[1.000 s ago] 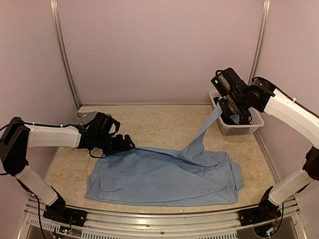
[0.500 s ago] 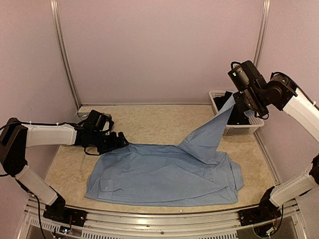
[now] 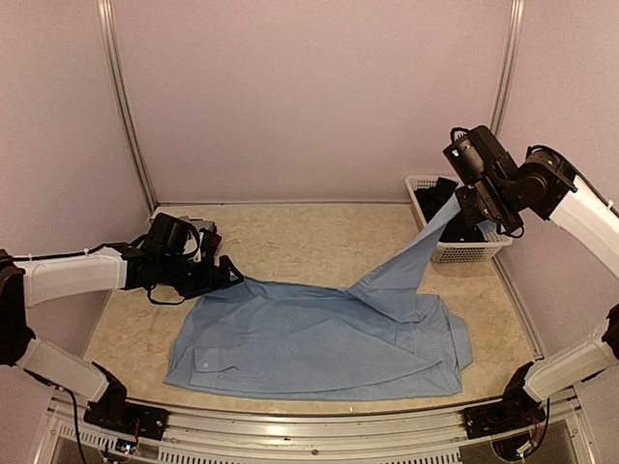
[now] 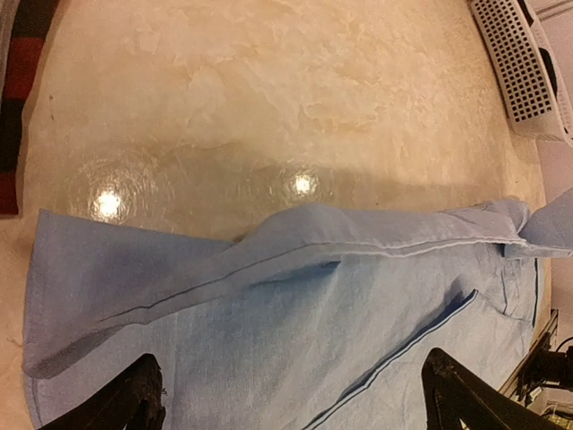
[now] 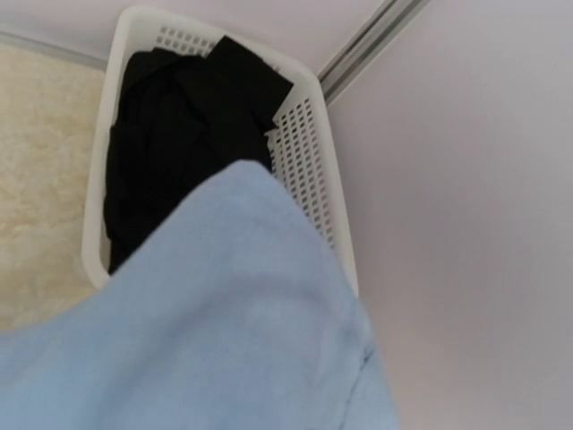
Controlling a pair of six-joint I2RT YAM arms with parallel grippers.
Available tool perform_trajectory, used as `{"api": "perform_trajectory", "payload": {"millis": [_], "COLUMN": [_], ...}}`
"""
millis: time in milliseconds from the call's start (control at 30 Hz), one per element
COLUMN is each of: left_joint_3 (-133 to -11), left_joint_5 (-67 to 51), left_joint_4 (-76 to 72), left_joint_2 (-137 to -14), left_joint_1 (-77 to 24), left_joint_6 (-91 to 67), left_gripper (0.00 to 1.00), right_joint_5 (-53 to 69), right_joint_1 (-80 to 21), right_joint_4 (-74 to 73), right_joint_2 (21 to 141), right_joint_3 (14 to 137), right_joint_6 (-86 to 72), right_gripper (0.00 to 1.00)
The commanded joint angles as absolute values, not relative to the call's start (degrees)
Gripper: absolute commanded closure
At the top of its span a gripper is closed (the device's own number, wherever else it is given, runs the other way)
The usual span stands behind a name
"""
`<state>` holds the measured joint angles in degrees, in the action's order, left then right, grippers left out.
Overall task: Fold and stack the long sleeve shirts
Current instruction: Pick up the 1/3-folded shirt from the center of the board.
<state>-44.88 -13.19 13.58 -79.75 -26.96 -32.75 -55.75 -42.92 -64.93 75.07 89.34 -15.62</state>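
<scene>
Light blue shirt [image 3: 319, 338]: lying flat, one sleeve [image 3: 418, 253] stretched up taut to the right gripper [image 3: 481, 215].
Right fingers: pinched shut on the sleeve end, white basket [image 3: 488, 253] just below them.
Left gripper [image 3: 224, 274]: jaws wide, empty, shirt's edge right beneath.
Handling: soft, light, limp; I'd grab hems and cuffs, not mid-panel.
Left wrist view: red-and-black cloth [image 4: 16, 81] well beyond the fingers.
Right wrist view: dark cloth [image 5: 170, 143] filling the basket, unclear from above.

The beige marbled table [image 3: 290, 242] carries a blue shirt [image 3: 309, 343] spread flat across its near middle, one sleeve raised off it to the right. A white basket [image 3: 464, 253] stands in the far right corner. A plaid shirt [image 4: 13, 90] lies at far left.
</scene>
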Motion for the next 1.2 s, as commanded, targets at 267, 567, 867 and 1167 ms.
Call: {"api": "perform_trajectory", "payload": {"millis": [267,567,867,1167], "left_joint_3": [-46.0,-49.6,-55.0,-59.7], "left_joint_5": [-5.4,-0.2,-5.0,-6.5], "left_joint_4": [14.2,18.4,23.9,28.8], "left_joint_2": [-68.9,-74.3,-83.1,-92.1], "left_joint_1": [-26.7,-27.4,-27.3,-26.2], "left_joint_6": [-13.2,7.9,25.0,28.0], "left_gripper": [0.06,0.05,0.07,0.41], "right_joint_5": [-53.1,-50.5,-47.0,-46.0], "right_joint_1": [-41.9,-40.4,-39.8,-39.5], "right_joint_4": [-61.4,-59.9,-57.8,-58.9], "right_joint_2": [73.9,74.1,75.3,74.2], "right_joint_3": [87.9,89.7,90.3,90.8], "right_joint_6": [-14.5,-12.0,-9.3,-9.2], "right_gripper": [1.0,1.0,1.0,1.0]}}
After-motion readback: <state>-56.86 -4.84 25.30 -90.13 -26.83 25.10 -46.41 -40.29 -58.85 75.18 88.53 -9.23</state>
